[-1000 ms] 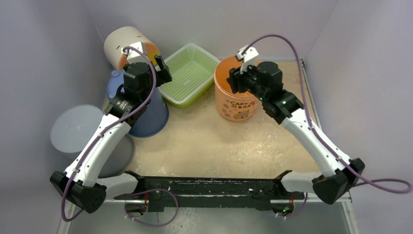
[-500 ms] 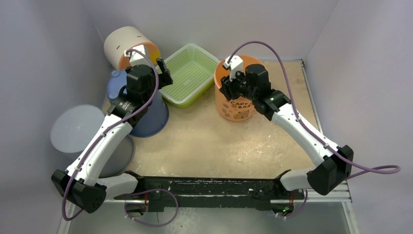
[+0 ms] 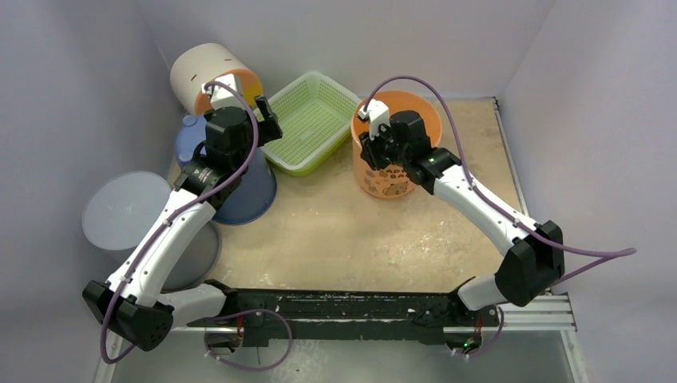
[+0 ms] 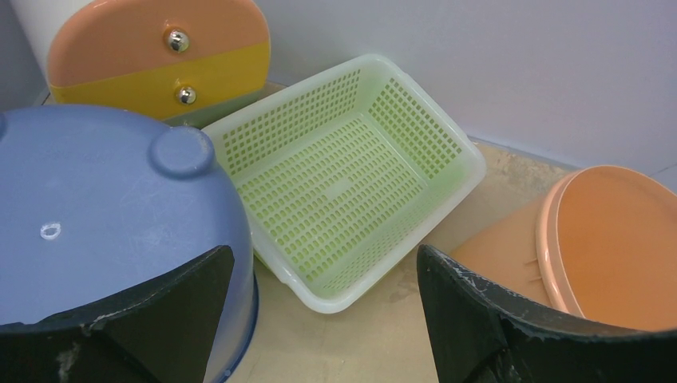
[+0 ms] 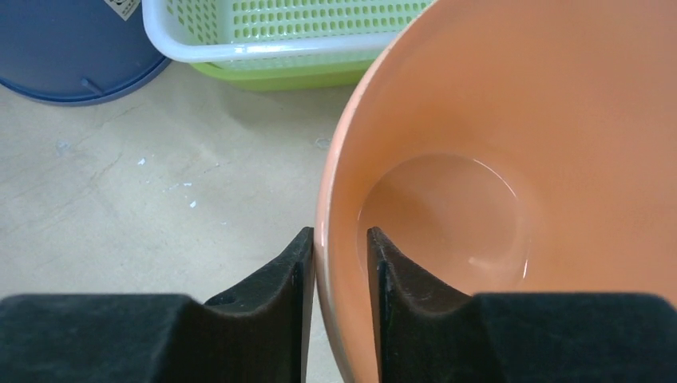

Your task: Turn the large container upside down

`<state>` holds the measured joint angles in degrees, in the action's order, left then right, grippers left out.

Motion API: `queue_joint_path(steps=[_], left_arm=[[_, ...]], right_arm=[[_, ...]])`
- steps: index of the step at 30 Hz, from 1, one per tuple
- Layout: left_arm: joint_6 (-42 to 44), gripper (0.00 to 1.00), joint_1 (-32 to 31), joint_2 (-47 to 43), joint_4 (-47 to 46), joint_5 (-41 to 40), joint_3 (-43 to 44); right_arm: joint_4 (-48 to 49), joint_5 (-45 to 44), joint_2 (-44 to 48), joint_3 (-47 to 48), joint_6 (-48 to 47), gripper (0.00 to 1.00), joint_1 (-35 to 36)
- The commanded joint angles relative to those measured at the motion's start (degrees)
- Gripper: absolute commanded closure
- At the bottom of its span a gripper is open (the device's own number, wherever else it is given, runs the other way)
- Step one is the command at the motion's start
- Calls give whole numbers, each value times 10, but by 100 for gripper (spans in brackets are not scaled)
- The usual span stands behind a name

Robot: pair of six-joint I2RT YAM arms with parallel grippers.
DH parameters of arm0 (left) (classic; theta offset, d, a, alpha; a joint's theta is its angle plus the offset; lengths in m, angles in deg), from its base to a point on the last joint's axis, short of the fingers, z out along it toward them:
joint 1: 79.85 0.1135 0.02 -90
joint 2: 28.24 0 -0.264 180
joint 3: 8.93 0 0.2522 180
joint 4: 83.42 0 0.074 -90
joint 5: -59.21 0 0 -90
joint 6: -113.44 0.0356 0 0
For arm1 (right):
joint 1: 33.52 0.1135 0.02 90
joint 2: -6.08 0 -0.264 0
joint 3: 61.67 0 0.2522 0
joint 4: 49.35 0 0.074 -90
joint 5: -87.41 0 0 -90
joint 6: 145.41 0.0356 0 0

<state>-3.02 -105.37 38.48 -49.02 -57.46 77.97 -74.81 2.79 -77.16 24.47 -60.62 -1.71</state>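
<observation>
The orange container with a cartoon label stands upright, mouth up, right of the table's middle. In the right wrist view its inside is empty. My right gripper is at its left rim. One finger is outside the wall and one inside, and the gripper is closing on the rim. My left gripper is open and empty. It hovers over the gap between the blue bucket and the green basket. The orange container also shows at the right of the left wrist view.
An upside-down blue bucket stands at the left. A green mesh basket lies at the back, close to the orange container. A white and orange bin lies on its side at the back left. A grey-lilac bucket stands at the left edge.
My right gripper has come down to the orange container's left rim, and now straddles the wall. The left arm has hardly moved.
</observation>
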Motion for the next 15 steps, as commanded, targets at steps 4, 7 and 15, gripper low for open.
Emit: queue_joint_path(steps=[4, 7, 15], left_arm=[[-6, 18, 2, -15, -16, -2, 7], [-4, 18, 2, -17, -10, -3, 18], [6, 18, 2, -33, 18, -7, 60]], right_arm=[[8, 2, 14, 23, 27, 98, -1], [13, 40, 34, 35, 49, 100, -1], [308, 232, 140, -65, 252, 100, -2]])
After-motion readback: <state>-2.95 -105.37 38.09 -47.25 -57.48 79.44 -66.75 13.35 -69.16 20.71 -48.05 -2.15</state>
